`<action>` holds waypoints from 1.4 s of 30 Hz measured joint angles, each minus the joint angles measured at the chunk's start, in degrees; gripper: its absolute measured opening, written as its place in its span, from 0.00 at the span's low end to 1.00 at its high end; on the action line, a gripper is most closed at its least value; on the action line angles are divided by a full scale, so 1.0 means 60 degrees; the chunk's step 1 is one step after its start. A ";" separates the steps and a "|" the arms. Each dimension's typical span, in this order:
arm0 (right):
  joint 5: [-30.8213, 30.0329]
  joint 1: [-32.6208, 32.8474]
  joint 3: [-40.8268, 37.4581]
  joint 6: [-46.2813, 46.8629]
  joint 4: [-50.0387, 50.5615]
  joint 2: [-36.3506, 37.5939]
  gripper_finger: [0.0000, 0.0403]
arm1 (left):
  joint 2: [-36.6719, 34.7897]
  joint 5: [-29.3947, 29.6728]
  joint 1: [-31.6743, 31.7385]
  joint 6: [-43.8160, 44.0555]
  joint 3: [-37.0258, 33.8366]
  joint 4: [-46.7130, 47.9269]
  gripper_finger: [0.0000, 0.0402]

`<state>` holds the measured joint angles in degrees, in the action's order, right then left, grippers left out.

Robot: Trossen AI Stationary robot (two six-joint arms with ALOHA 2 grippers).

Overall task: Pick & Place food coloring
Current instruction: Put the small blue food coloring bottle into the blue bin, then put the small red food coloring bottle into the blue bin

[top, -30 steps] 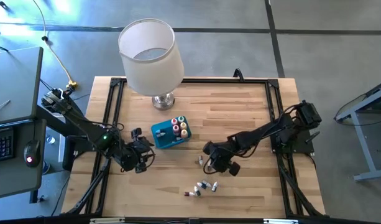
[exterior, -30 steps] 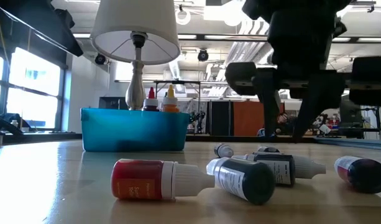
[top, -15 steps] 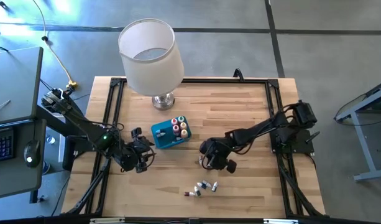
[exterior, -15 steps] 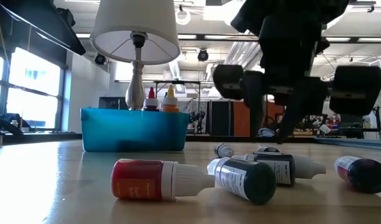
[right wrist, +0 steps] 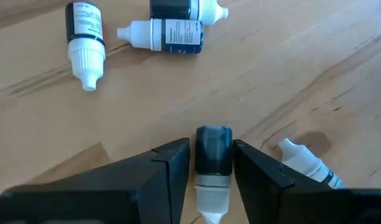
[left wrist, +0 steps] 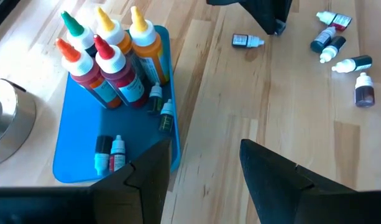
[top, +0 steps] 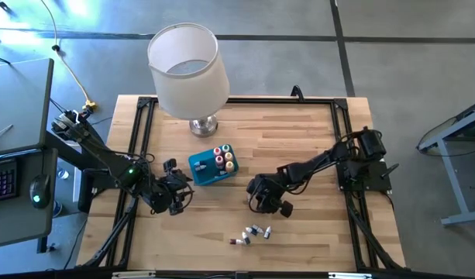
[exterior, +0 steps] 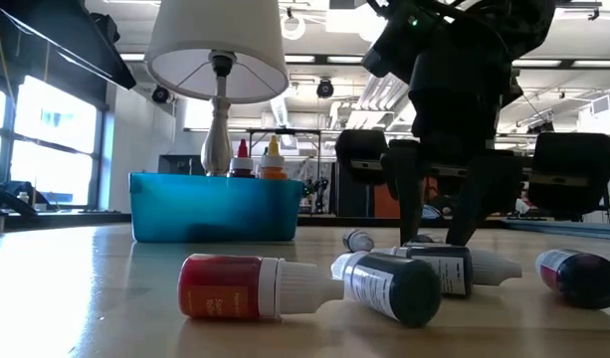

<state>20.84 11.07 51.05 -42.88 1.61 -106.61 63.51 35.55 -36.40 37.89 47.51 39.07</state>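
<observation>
A dark dropper bottle [right wrist: 213, 148] lies on the table with its white cap toward the wrist camera. My right gripper [right wrist: 213, 155] is open, and its fingers stand on either side of this bottle, down at the tabletop [exterior: 434, 224], right of the blue tray [top: 200, 175]. Another bottle [left wrist: 246, 42] lies just beside it. Several more [top: 251, 232] lie scattered nearer the near edge, among them a red one [exterior: 235, 288] and a dark one [exterior: 394, 286]. Upright bottles and a few tiny lying ones sit in the tray [left wrist: 78, 149]. My left gripper [top: 175, 198] waits open, left of the tray. My right gripper comes from above, slanting, with one finger [right wrist: 171, 163] close on each long side of the lying dark bottle. Whether the fingers touch it, I cannot tell. The bottle rests flat on the table.
A table lamp [top: 187, 70] with a wide white shade stands on its metal base [top: 204, 124] at the far side, just beyond the tray. Bare wood lies to the right and at the near left. Black rails frame the table.
My right gripper has moved a little toward the table's left and come down, until its fingers reach the tabletop around the dark bottle. The bottles have not moved.
</observation>
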 joint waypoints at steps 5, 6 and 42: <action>0.0006 0.0011 -0.0017 0.0152 -0.0327 -0.0020 0.19 | 0.0000 0.0016 0.0000 -0.0017 0.0000 0.0000 0.46; -0.0011 0.0015 0.0012 0.0307 -0.0423 -0.0023 0.17 | 0.0000 0.0113 0.0000 -0.0014 0.0000 0.0000 0.46; -0.6490 -0.0714 0.8706 0.4297 0.1905 -0.4288 0.31 | 0.0004 0.1146 0.0000 -0.0032 0.0000 0.0829 0.46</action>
<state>-18.10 6.78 103.28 -17.09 13.04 -132.33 63.53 42.43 -36.40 37.69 47.51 44.04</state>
